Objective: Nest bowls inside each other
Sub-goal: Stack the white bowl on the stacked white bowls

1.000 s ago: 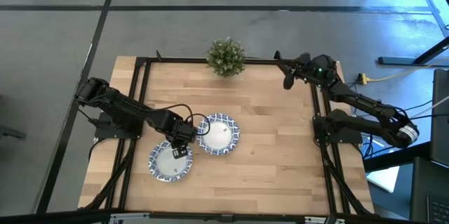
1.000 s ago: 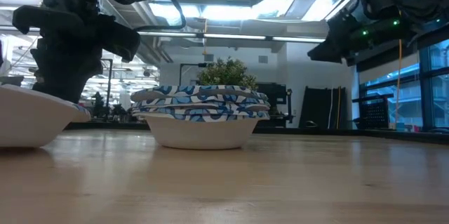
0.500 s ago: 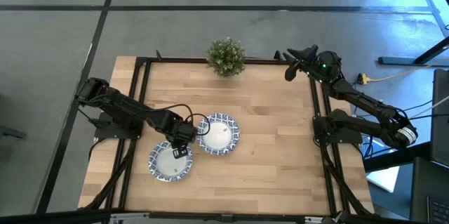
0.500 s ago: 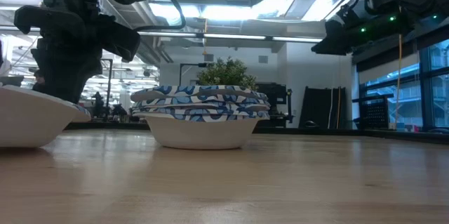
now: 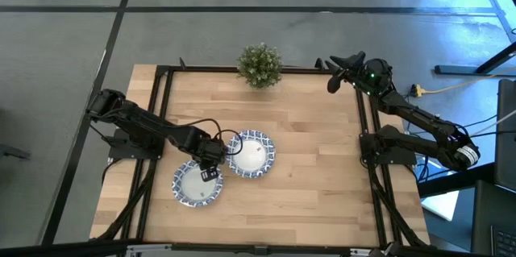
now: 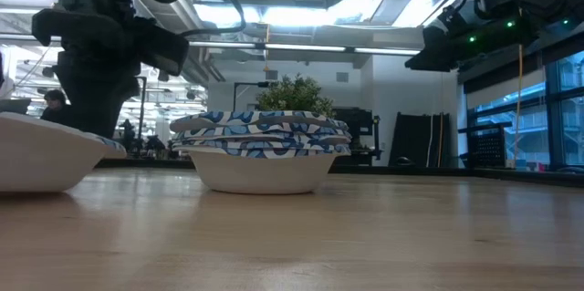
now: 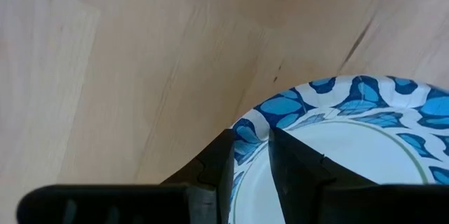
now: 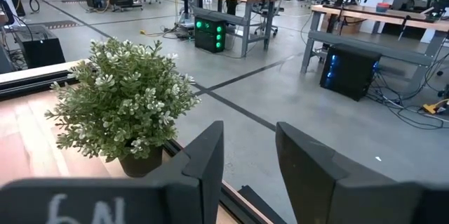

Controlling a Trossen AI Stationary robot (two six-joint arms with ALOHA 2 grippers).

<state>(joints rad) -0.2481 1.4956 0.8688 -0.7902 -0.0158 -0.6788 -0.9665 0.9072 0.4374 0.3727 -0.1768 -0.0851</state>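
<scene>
A single blue-and-white rimmed bowl (image 5: 197, 183) sits near the table's near-left part, also in the low view as the bowl (image 6: 36, 154). Just to its right stands a stack of several nested bowls (image 5: 251, 154), the stack (image 6: 262, 150) resting on its base. My left gripper (image 5: 211, 161) is at the single bowl's rim on the side facing the stack, part open around it. My right gripper (image 5: 334, 76) hovers open above the table's far right corner, looking at the potted plant (image 8: 126, 104). My left gripper (image 7: 250, 140) straddles the single bowl's patterned rim (image 7: 247, 127) on its far-right side, one finger (image 7: 221, 161) outside the wall and the other inside. The fingers come from above, pointing down. In the low view the bowl's base looks to be on the table.
A small green potted plant (image 5: 260, 65) stands at the middle of the table's far edge. A black frame (image 5: 161, 112) runs along the table's sides. Bare wood (image 5: 314, 168) lies right of the stack. A person (image 6: 53, 99) shows far off in the room.
My left gripper has drawn the single bowl a little to the right, toward the stack, sliding it along the table. My right gripper has swung up and toward the far edge, then kept still.
</scene>
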